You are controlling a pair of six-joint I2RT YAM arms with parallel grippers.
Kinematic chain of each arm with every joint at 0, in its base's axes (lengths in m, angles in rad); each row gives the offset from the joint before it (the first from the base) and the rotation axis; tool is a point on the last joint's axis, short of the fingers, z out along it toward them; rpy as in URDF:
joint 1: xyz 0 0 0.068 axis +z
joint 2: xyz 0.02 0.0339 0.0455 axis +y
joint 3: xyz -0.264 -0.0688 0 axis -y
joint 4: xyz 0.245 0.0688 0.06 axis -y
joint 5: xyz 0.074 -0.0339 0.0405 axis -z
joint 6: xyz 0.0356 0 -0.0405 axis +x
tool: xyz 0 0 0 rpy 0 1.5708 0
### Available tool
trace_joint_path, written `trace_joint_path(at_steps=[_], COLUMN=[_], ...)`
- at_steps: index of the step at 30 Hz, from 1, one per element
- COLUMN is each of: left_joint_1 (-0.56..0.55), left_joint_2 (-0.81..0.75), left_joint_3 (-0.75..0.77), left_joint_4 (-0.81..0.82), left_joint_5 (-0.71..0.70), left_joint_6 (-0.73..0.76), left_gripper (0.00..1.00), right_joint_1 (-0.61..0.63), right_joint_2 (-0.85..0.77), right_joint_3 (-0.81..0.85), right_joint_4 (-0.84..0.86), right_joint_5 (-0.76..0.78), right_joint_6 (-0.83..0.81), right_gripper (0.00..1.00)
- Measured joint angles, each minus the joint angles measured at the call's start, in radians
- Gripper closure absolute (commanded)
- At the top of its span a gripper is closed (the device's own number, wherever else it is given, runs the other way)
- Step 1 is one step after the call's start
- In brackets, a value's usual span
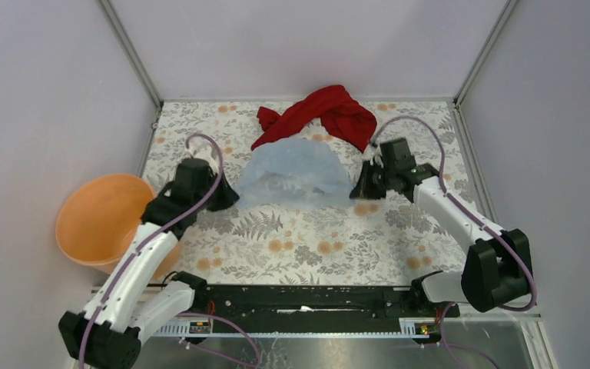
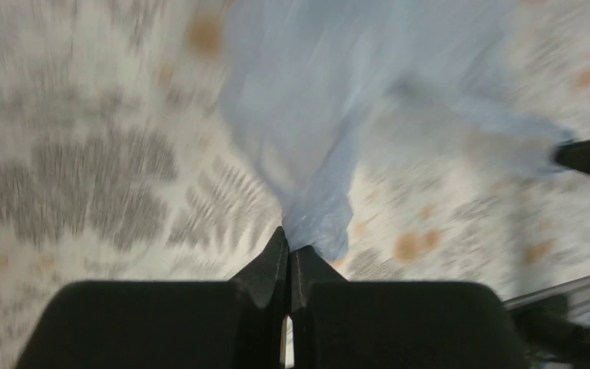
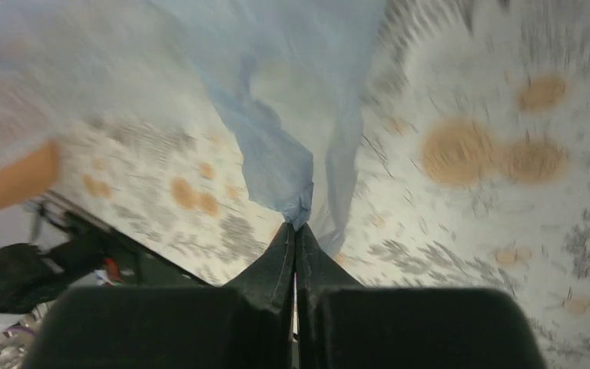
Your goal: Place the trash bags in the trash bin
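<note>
A pale blue translucent trash bag (image 1: 296, 173) hangs stretched between my two grippers above the flowered table. My left gripper (image 1: 230, 198) is shut on its left corner; the left wrist view shows the film (image 2: 319, 138) pinched at the closed tips (image 2: 288, 244). My right gripper (image 1: 359, 187) is shut on the right corner; the right wrist view shows the film (image 3: 276, 154) pinched at the closed tips (image 3: 295, 228). The orange trash bin (image 1: 101, 219) stands at the table's left edge, to the left of my left arm, apart from the bag.
A red cloth (image 1: 324, 114) lies at the back of the table, just behind the bag. Grey walls (image 1: 54, 115) close in the left, back and right sides. A black rail (image 1: 307, 296) runs along the near edge between the arm bases.
</note>
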Motion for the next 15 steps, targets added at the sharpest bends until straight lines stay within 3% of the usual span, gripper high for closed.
trace_joint_path(at_steps=[3,5,8,11,15], left_joint_1=[0.0,0.0,0.0,0.0,0.0], left_joint_2=[0.009,0.072,0.116,0.114,0.077], left_joint_3=[0.256,0.515,0.788,0.925,0.982], left_joint_4=[-0.035,0.013,0.112,0.177,0.237], left_joint_5=[0.002,0.004,0.012,0.055,0.084], left_joint_6=[0.009,0.021,0.032,0.036,0.048], left_gripper=[1.0,1.0,1.0,1.0,1.0], right_joint_1=[0.0,0.0,0.0,0.0,0.0], right_joint_2=[0.013,0.027,-0.003,-0.079,-0.15], right_joint_3=[0.269,0.541,0.753,0.837,0.837], right_joint_4=[-0.099,-0.068,-0.014,0.009,0.04], right_joint_5=[0.002,0.002,0.004,0.003,-0.005], right_joint_6=[-0.018,-0.03,-0.035,-0.033,-0.027], right_gripper=[1.0,1.0,1.0,1.0,1.0])
